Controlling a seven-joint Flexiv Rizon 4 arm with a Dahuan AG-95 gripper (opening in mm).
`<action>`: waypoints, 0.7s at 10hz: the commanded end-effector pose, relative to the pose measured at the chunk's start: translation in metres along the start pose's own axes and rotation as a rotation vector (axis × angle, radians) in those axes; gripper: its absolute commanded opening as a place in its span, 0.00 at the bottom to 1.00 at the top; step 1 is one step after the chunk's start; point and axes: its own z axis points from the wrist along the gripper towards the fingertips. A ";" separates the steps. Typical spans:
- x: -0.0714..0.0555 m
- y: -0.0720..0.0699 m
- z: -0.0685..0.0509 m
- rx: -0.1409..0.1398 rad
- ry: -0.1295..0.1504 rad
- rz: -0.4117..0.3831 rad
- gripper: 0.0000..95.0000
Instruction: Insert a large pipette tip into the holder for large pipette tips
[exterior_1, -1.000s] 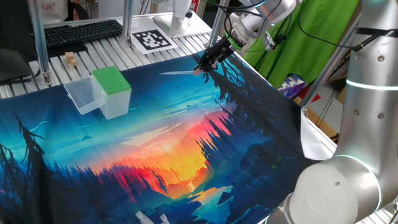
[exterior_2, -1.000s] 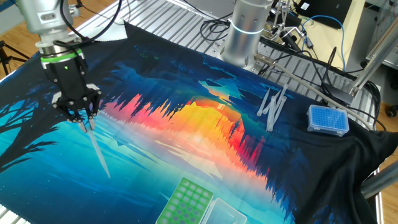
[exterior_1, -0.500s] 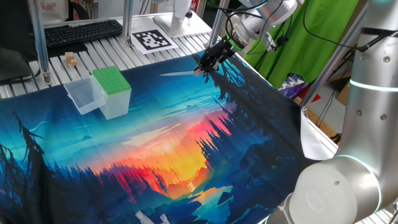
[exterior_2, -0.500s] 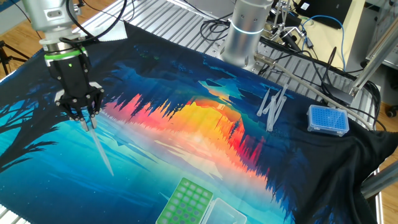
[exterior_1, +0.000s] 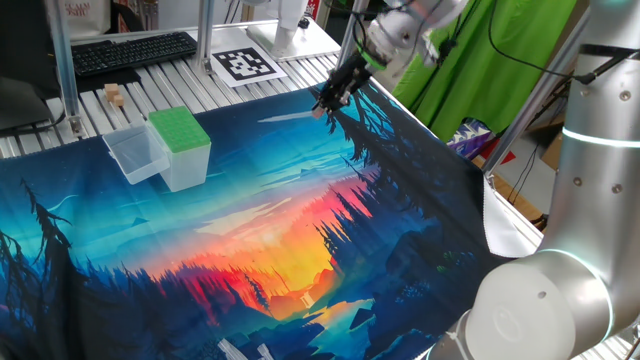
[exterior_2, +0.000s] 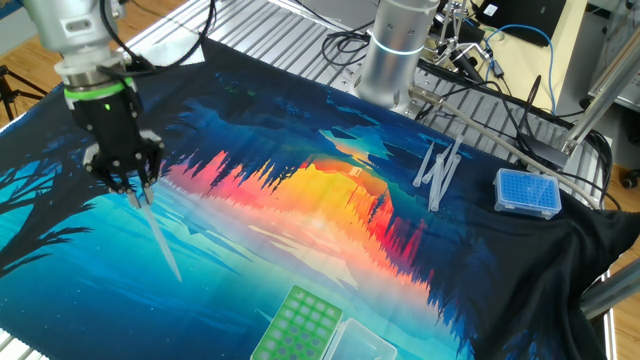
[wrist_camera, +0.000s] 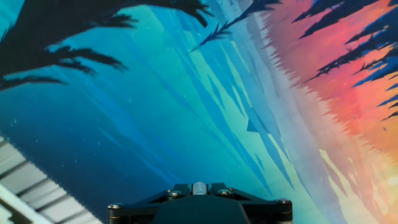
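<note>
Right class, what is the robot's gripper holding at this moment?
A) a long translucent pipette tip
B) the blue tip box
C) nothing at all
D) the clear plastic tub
A: the gripper is closed on the large pipette tip, whose thin translucent cone slants from the fingers down toward the cloth.

The arm (exterior_1: 585, 150) is chunky silver-grey tubes with rounded joints and a pale glowing ring round one section. Black cables loop near the wrist. The hand (exterior_2: 112, 125) is matte black with a bright green band on top, narrowing to thin dark fingers (exterior_2: 135, 185).
</note>
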 end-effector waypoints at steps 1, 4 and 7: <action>0.012 -0.011 -0.018 0.013 -0.011 0.011 0.00; 0.027 -0.030 -0.037 -0.003 -0.049 -0.007 0.00; 0.039 -0.052 -0.057 -0.016 -0.074 -0.026 0.00</action>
